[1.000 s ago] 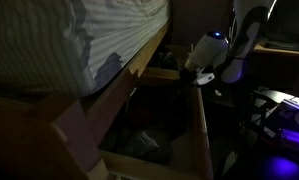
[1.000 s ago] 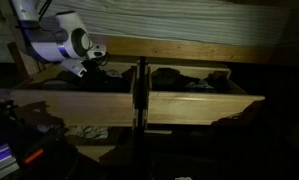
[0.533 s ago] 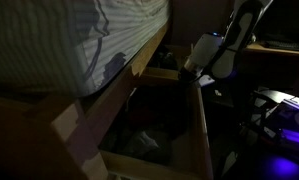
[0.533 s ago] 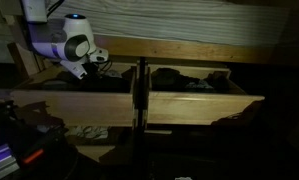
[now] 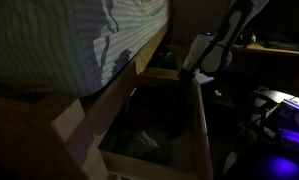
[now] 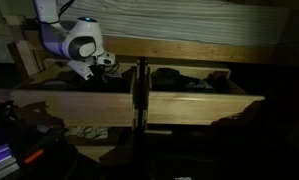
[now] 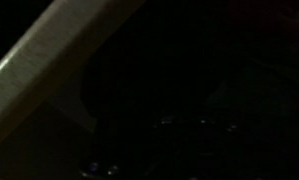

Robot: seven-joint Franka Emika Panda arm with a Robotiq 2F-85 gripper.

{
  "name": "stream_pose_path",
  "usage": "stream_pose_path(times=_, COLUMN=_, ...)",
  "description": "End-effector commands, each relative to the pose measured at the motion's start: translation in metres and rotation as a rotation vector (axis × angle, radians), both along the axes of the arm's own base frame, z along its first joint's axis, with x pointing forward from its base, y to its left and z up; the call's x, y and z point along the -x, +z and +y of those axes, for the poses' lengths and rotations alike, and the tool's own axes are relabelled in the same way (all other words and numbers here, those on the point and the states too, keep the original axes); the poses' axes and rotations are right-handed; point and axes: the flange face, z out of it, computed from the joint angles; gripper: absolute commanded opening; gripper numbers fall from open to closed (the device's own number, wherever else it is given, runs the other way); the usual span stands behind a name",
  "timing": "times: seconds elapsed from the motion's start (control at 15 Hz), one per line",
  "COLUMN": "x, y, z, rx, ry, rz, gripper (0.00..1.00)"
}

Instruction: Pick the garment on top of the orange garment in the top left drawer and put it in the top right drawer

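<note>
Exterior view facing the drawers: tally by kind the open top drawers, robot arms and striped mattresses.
Open top drawers: 2, top left drawer and top right drawer
Robot arm: 1
Striped mattress: 1
Total: 4

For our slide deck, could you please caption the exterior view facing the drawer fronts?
Dim scene: the gripper grips something in the top left drawer, beside the open top right drawer holding dark clothes.
</note>
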Motion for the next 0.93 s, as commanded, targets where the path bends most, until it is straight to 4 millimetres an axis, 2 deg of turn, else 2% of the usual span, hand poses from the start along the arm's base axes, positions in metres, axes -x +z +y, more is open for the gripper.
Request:
stream_pose_path(times=0.0, x=-0.008, y=0.030, z=-0.024, rx=0.062, ry=-0.033, rz=0.142, gripper=0.01)
stream_pose_path(times=0.2, x=-0.017, y=0.090, z=-0.044, rx=0.086, ry=-0.072, rz=0.216, gripper=0.01)
stream_pose_path(times=0.47, x=-0.022, y=0.188, z=-0.075, rx=0.172, ry=-0.162, rz=0.194, gripper=0.01)
stream_pose_path(times=0.73, x=-0.009, y=0.287, z=-0.113, rx=0.227, ry=-0.259, rz=0.090, gripper=0.01)
stream_pose_path(times=0.87, x=0.004, y=0.333, z=-0.138, rx=0.249, ry=-0.311, rz=0.035, gripper=0.01)
